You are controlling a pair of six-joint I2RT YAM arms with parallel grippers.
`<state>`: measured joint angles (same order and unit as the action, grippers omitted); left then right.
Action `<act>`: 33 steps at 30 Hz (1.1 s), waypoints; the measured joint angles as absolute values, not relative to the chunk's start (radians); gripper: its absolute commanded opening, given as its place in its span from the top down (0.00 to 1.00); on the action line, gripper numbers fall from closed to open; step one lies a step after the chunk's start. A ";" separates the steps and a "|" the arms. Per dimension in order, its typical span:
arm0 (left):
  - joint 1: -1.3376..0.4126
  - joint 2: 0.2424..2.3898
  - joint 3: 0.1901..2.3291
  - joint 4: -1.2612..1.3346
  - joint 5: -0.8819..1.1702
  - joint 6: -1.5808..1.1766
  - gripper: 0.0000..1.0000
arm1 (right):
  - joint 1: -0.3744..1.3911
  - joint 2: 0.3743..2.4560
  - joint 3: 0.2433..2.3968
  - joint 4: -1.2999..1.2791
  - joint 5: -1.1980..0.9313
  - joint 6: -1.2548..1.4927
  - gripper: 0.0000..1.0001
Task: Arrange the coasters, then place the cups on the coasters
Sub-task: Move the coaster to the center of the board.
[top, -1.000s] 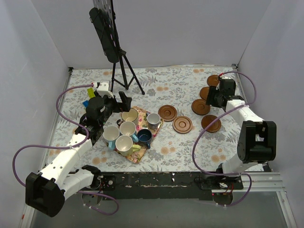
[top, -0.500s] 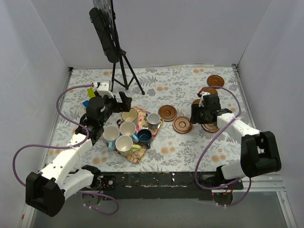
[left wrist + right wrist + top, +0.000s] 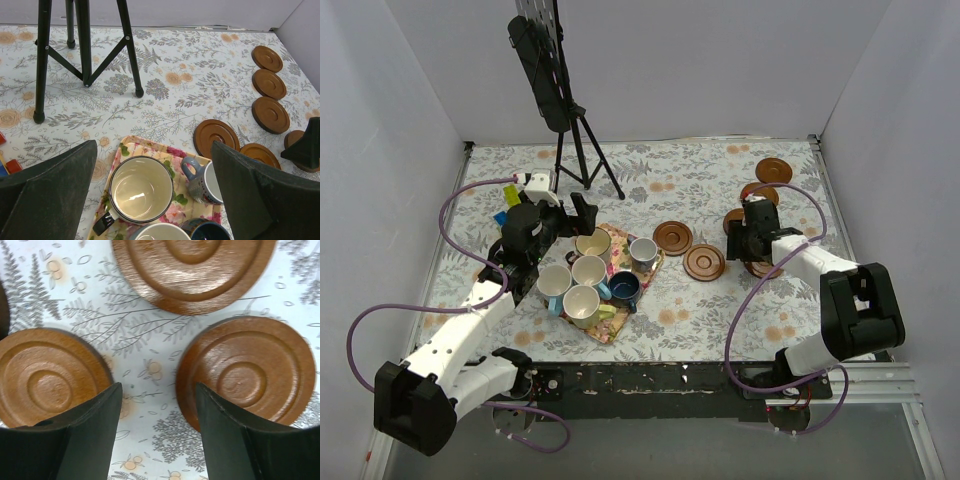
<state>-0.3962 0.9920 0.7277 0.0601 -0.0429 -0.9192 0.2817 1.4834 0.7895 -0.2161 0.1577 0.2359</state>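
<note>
Right pincer [image 3: 748, 240], overhead view: jaws apart, nothing held, low over the table [image 3: 700, 180] among the coasters [image 3: 704, 262]. Two coasters lie to its left in open room, two sit well beyond it toward the far right corner, and one is close on each side, partly hidden by it. Left pincer [image 3: 575, 215] hangs wide open over the cups [image 3: 588, 270], which are bunched together. None is on a coaster yet.

Left wrist view: fingers [image 3: 55, 190] spread, empty. The cream cup [image 3: 141, 189] is directly beneath on a floral mat [image 3: 140, 145], and the grey-white cup [image 3: 202, 180] is just to its right. A tripod [image 3: 85, 45] stands ahead.

Right wrist view: bare cloth between the fingers [image 3: 80, 440], a coaster partly under each, a third ahead. Judged: stiff wood, light, thin, with a smooth finish that is probably slippery. They lie flat, so only the raised rim offers a hold — pinch across one edge. The neighbours are close, so there is little side clearance — lift before travelling.
</note>
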 measured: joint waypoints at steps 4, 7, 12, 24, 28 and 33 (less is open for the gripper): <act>-0.396 0.992 0.728 0.060 -0.043 -0.920 0.02 | 0.266 1.479 0.789 -0.216 0.202 0.237 0.33; -0.396 0.992 0.728 0.060 -0.043 -0.919 0.02 | 0.253 1.479 0.789 -0.218 0.219 0.237 0.36; -0.396 0.992 0.728 0.060 -0.043 -0.919 0.02 | 0.226 1.479 0.789 -0.217 0.244 0.236 0.36; -0.396 0.993 0.728 0.060 -0.043 -0.919 0.02 | 0.353 1.455 0.775 -0.156 0.147 0.213 0.34; -0.396 0.994 0.728 0.060 -0.043 -0.919 0.02 | 0.393 1.534 0.792 -0.146 0.134 0.204 0.34; -0.396 0.994 0.728 0.060 -0.043 -0.919 0.02 | 0.436 1.605 0.838 -0.127 0.129 0.202 0.35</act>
